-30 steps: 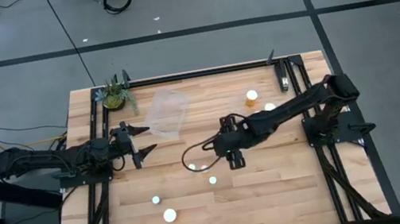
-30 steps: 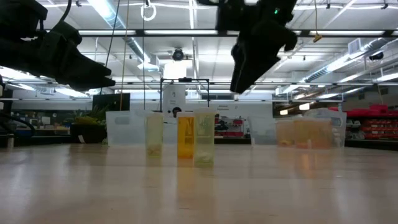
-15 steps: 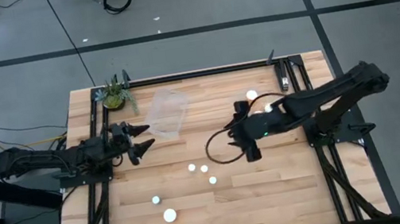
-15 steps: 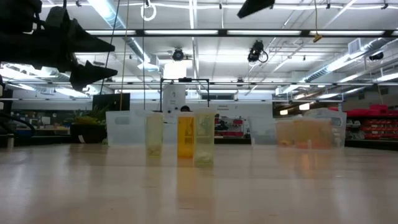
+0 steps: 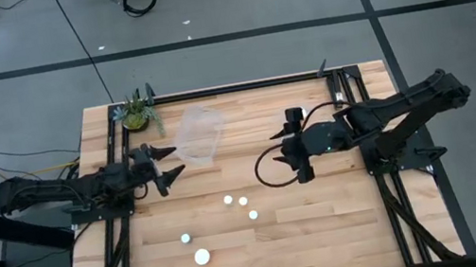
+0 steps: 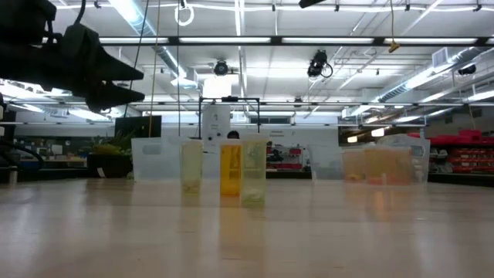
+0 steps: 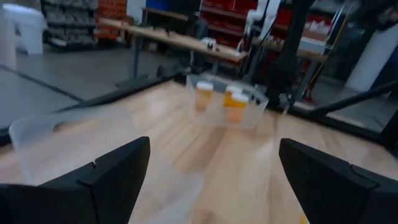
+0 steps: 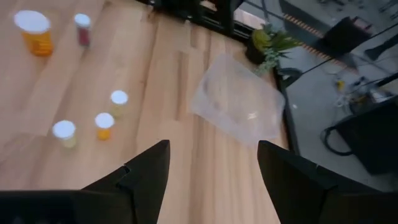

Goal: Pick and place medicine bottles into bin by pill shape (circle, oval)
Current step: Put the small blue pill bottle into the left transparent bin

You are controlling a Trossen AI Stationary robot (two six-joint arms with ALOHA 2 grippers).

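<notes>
Bottles (image 5: 227,199) cluster centre-frame in high view, two more lower left; clear bin (image 5: 197,136) upper centre | left gripper (image 5: 165,165) centre-left, jaws spread, empty | right gripper (image 5: 297,148) right of centre, jaws apart, empty | low view: three bottles (image 6: 229,171) mid-frame | right wrist view: plant (image 8: 272,45) beside bin (image 8: 238,106)

White-capped medicine bottles (image 8: 103,124), some orange-bodied, stand on the pale wood-grain desk (image 5: 265,244). A clear plastic bin (image 5: 198,135) lies at eleven o'clock beside a green plant (image 5: 136,113). Arms are black.
</notes>
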